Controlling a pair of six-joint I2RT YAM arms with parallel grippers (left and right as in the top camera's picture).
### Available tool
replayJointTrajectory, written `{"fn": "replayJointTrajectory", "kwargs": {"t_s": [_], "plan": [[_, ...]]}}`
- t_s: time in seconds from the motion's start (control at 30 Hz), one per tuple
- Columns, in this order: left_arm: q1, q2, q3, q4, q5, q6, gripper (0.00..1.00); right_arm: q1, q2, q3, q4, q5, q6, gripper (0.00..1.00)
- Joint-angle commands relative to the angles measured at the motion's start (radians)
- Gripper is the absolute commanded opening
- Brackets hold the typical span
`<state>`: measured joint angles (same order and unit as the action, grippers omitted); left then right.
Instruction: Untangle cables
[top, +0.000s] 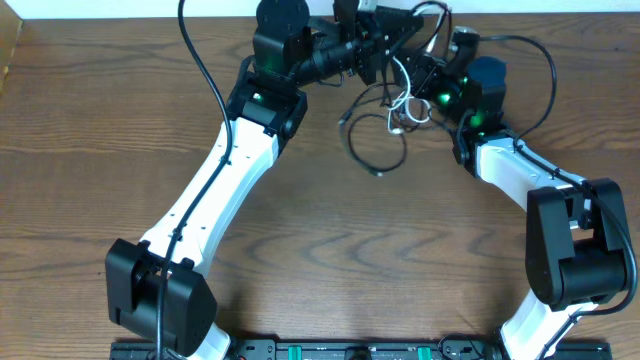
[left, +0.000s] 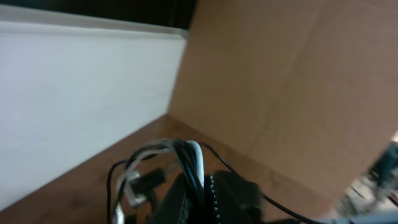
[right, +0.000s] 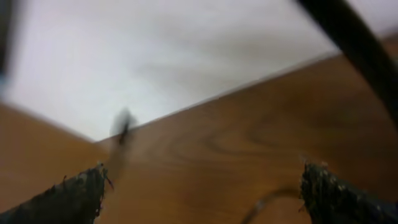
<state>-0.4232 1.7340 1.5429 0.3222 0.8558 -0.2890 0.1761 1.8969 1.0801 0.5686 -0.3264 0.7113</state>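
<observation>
The cables (top: 398, 108) form a tangle of black strands and one white strand at the far middle of the table, with a black loop (top: 377, 148) trailing toward me. My left gripper (top: 392, 52) is shut on the bundle and holds it up. In the left wrist view, black and white cables (left: 194, 163) run between the shut fingers (left: 233, 196) of the left gripper (left: 202, 190). My right gripper (top: 428, 82) stands open just right of the tangle. In the right wrist view its fingertips (right: 78, 193) are wide apart, with only a blurred strand (right: 267, 202) nearby.
A white wall (left: 74, 93) runs along the table's far edge. A brown cardboard panel (left: 292, 81) stands beyond the left gripper. A thick black arm wire (right: 351, 37) crosses the right wrist view's upper right. Both arm bases (top: 160, 300) sit at the near edge.
</observation>
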Motion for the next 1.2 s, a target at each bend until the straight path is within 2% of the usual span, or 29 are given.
{"fn": "replayJointTrajectory", "kwargs": {"t_s": [0.0, 0.23, 0.5, 0.57, 0.77, 1.17], "plan": [[0.016, 0.0, 0.005, 0.017, 0.123, -0.004, 0.08, -0.008, -0.011, 0.006, -0.072, 0.228, -0.01, 0.97], [0.122, -0.003, 0.005, 0.017, 0.213, -0.005, 0.08, -0.049, -0.011, 0.006, -0.223, 0.333, -0.01, 0.95], [0.338, -0.011, 0.005, 0.024, 0.293, -0.113, 0.08, -0.107, -0.011, 0.006, -0.321, 0.335, -0.01, 0.94], [0.423, -0.013, 0.005, 0.025, 0.311, -0.167, 0.08, -0.12, -0.011, 0.006, -0.333, 0.331, -0.009, 0.95], [0.556, -0.013, 0.005, 0.024, 0.369, -0.25, 0.08, -0.123, -0.011, 0.006, -0.333, 0.331, 0.017, 0.96], [0.752, -0.013, 0.005, 0.024, 0.391, -0.252, 0.08, -0.125, -0.011, 0.006, -0.348, 0.332, 0.017, 0.96]]}}
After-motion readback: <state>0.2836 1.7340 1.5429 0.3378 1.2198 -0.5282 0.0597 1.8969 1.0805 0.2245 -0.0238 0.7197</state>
